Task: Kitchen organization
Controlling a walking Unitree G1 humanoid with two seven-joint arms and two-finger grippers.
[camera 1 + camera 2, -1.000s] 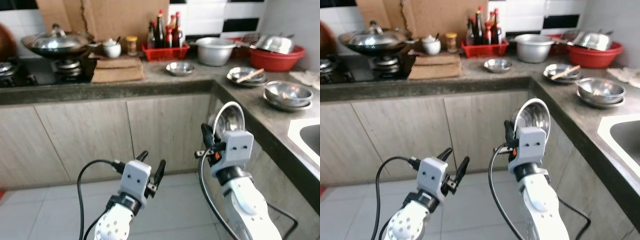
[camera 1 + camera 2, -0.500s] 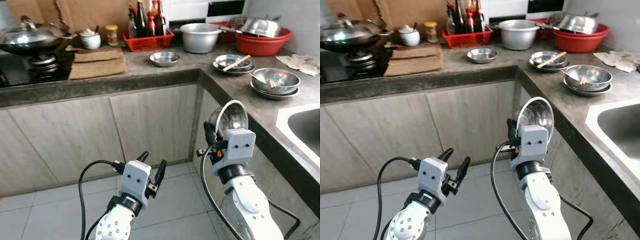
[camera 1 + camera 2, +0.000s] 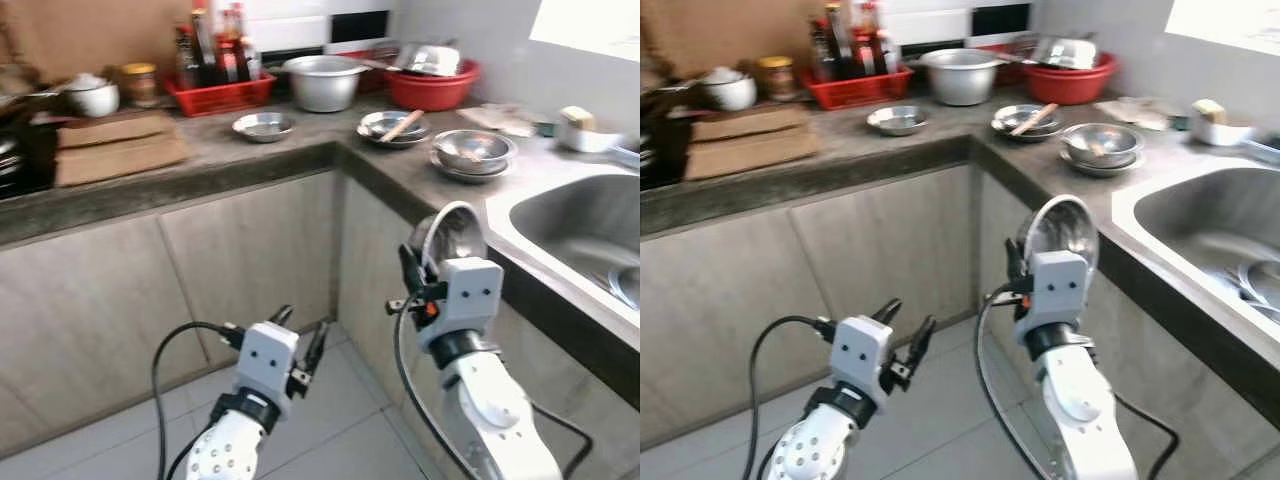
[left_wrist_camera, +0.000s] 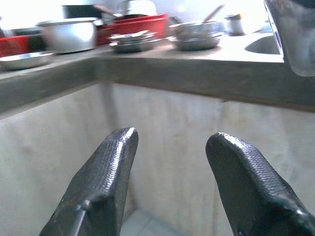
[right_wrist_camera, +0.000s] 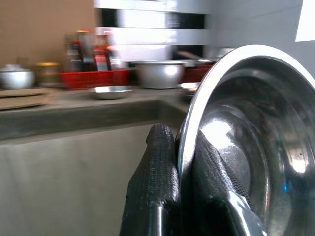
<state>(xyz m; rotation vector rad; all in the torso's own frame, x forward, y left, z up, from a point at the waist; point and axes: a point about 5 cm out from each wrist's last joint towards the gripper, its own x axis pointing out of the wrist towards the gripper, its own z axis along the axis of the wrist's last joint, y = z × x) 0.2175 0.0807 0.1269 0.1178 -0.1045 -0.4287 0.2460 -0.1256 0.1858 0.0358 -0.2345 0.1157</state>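
Right gripper [image 5: 182, 162]: jaws clamped on the rim of a steel bowl [image 3: 452, 232], one finger on each face of the rim. Bowl held on edge, upright, hollow side turned toward the sink [image 3: 575, 220], rim standing above the wrist and above the tabletop [image 3: 300, 150] edge. Carried at chest height in front of the cabinet corner [image 3: 345, 250], clear of the cabinet face.

Left gripper [image 3: 300, 345]: jaws apart, nothing between them, held at about tabletop height, pointed toward the cabinet doors.

Decisive relation: sink lying to the right of the held bowl and slightly lower, beyond the tabletop edge. Right arm clearly nearer to it; left arm well apart and lower. Bowl's plane vertical, so likely needing to be moved over the edge and tipped flat before release, whether into the sink or onto the stack.

Outward along the tabletop: stacked steel bowls [image 3: 472, 152] near the sink, another dish with a wooden utensil [image 3: 393, 125] behind them, a small steel dish [image 3: 262, 124] further left, a large metal pot [image 3: 322, 82], a red basin [image 3: 432, 82], a red crate of bottles [image 3: 215, 90] against the wall.

Judgement: destination uncertain; sink or bowl stack both within the right arm's likely reach.
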